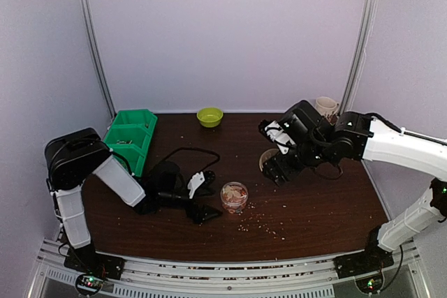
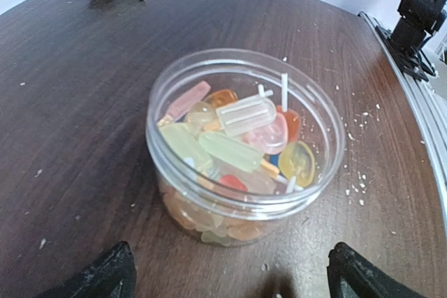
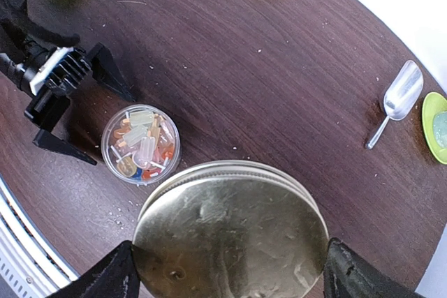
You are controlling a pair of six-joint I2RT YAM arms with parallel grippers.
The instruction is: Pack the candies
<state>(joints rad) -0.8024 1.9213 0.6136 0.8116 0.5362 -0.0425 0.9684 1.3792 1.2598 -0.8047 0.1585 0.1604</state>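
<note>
- The right claw (image 3: 230,273) is clamped across a wide metal lid (image 3: 230,225), held flat, probably ready for capping.
- Off to its left stands the open jar (image 3: 105,139), well apart from the lid.
- The left claw (image 2: 230,277) is spread wide, with the jar just ahead and untouched, likely to steady it.
- The candies (image 2: 234,141) lie heaped inside.

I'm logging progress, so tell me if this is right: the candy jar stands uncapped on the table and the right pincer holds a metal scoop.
Not the scoop: the right pincer holds a round gold lid, as the right wrist view shows. The scoop lies loose on the table. The candy jar does stand uncapped.
</note>
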